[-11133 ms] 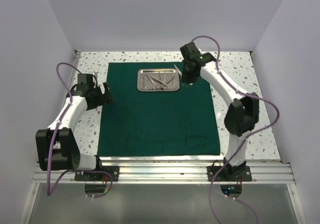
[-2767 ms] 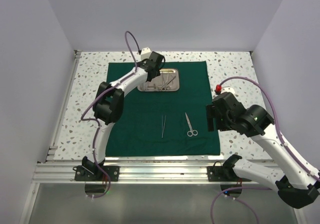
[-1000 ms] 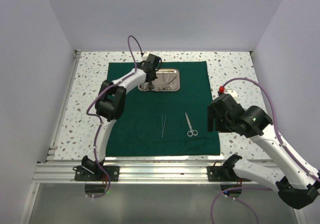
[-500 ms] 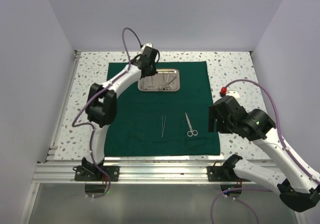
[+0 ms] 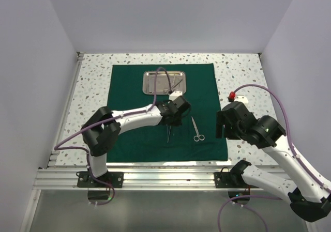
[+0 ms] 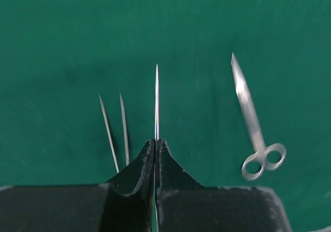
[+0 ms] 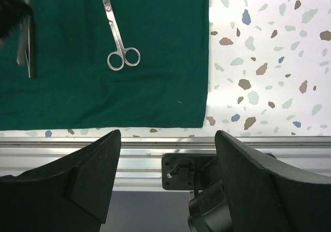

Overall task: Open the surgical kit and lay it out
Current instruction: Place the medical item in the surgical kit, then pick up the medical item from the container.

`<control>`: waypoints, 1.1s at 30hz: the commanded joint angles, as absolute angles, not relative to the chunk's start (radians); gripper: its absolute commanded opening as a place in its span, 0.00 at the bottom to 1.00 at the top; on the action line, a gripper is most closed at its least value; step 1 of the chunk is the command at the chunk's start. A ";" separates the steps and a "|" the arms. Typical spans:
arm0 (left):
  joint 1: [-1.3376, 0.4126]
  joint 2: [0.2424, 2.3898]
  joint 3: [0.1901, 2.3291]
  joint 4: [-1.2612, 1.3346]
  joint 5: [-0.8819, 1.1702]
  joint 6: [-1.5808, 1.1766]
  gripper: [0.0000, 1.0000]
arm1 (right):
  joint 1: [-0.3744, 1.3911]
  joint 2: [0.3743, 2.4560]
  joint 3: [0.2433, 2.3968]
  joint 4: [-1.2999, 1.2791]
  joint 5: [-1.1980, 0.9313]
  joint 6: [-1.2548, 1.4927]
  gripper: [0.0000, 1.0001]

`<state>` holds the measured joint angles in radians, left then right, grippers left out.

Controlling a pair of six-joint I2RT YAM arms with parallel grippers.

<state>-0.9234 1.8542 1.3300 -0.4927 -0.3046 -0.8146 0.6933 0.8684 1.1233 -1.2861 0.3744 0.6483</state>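
My left gripper (image 6: 155,144) is pressed together on a slim silver pointed instrument (image 6: 156,103) (edge-on to my wrist camera, so I can't tell what kind). I hold it over the dark green cloth drape (image 6: 62,46), between the thin silver tweezers (image 6: 124,131) and the silver ring-handled scissors (image 6: 250,116). It sits nearer the tweezers, so I'd shift slightly toward the scissors and lower it until it lies flat, parallel to both and touching neither. Only then would I part the fingers and lift straight up, so nothing drags. The shiny rectangular steel tray (image 5: 152,84) sits near the cloth's far edge. My right gripper (image 7: 164,139) hangs spread and empty by the cloth's near right corner.
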 commanded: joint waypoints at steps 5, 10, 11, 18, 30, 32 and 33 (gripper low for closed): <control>-0.992 1.894 1.338 -0.511 -0.387 -0.942 0.00 | 0.692 0.842 1.109 -1.278 0.380 0.661 0.76; -0.996 1.924 1.361 -0.528 -0.385 -0.934 0.22 | 0.690 0.825 1.104 -1.298 0.394 0.666 0.77; -0.996 1.927 1.365 -0.529 -0.388 -0.933 0.25 | 0.692 0.822 1.104 -1.301 0.397 0.666 0.76; -0.968 1.959 1.534 -0.635 -0.488 -0.841 0.39 | 0.690 0.818 1.115 -1.315 0.425 0.672 0.77; -0.693 2.207 1.918 -0.534 -0.339 -0.424 0.42 | 0.692 0.839 1.123 -1.330 0.436 0.681 0.77; -0.667 2.281 1.985 -0.520 -0.307 -0.381 0.45 | 0.692 0.851 1.126 -1.331 0.436 0.677 0.77; -0.661 2.299 2.035 -0.514 -0.298 -0.349 0.46 | 0.690 0.853 1.127 -1.335 0.436 0.676 0.77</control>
<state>-0.6704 2.2398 1.9175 -0.5480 -0.3641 -0.5076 0.6933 0.8391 1.1049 -1.3247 0.4068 0.6571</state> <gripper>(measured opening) 0.448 0.772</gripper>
